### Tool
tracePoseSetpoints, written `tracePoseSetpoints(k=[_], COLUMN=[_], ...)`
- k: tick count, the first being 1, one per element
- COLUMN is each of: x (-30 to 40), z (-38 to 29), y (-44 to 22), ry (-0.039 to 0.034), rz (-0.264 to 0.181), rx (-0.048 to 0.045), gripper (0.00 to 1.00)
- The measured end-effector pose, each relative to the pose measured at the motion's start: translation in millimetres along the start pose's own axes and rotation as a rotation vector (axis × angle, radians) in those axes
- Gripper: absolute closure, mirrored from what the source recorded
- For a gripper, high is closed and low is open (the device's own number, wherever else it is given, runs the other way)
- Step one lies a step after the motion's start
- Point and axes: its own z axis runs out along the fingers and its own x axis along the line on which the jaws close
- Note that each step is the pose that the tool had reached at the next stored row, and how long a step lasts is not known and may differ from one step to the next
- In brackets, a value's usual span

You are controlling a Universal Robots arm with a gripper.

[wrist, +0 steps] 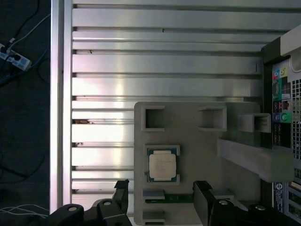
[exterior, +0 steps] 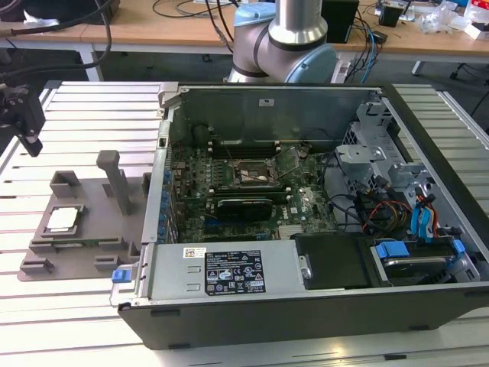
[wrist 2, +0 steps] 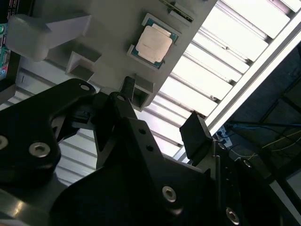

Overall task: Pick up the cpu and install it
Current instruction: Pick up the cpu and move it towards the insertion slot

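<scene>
**A:** Exterior view first. Where are the fingers?

**B:** The gripper (exterior: 32,141) hangs over the desk (exterior: 84,321) at the exterior view's left edge. The cpu (exterior: 63,219) lies flat in a seat on the grey plate (exterior: 95,214), lower than the fingers and a little toward the case (exterior: 306,306) from them. It is apart from them. The socket (exterior: 250,174) sits inside the open case, well apart from the fingers.

**A:** And the second wrist view?

**B:** The two black fingers (wrist 2: 195,136) are spread wide, released, with nothing between them. The cpu (wrist 2: 154,43) sits beyond their tips in its seat on the plate (wrist 2: 113,23), silvery top up. No finger touches it. Bare desk slats (wrist 2: 235,56) run beside the plate.

**A:** Does the first wrist view agree?

**B:** Yes. Both fingers (wrist: 202,195) show with a wide gap, and the gripper (wrist: 162,193) is released. The cpu (wrist: 162,165) lies under them, just ahead of the middle of that gap and roughly in line with it, clear of both tips. It rests square in its seat on the plate (wrist: 188,141). The case (wrist: 282,94) stands past the plate, off to one finger's side.
</scene>
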Motion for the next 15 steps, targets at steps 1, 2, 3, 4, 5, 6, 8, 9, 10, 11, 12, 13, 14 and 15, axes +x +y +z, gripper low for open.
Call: tracePoseSetpoints(k=[1,2,3,4,5,6,8,9,10,11,12,13,14,15], x=[0.0,-0.1,-0.1,-0.2,-0.3,-0.4,-0.5,-0.5,-0.6,-0.6,-0.6,-0.6,-0.6,-0.7], z=[1.5,2.7,3.5,4.1,6.0,7.5,10.6,11.8,12.7,14.1,14.8,15.3,16.2,17.2], y=[0.0,0.0,0.0,-0.1,-0.1,-0.1,-0.1,-0.2,-0.2,-0.2,-0.2,-0.2,-0.2,-0.2], ry=[0.0,0.0001,0.0,0.0,0.0,0.0,0.0,0.0,0.0,0.0,0.0,0.0,0.0,0.0], rz=[0.0,0.0,0.0,0.0,0.0,0.0,0.0,0.0,0.0,0.0,0.0,0.0,0.0,0.0], rx=[0.0,0.0,0.0,0.0,0.0,0.0,0.0,0.0,0.0,0.0,0.0,0.0,0.0,0.0], gripper=[0.34,0.34,0.34,0.34,0.34,0.34,0.34,0.34,0.34,0.34,0.34,0.34,0.34,0.34])
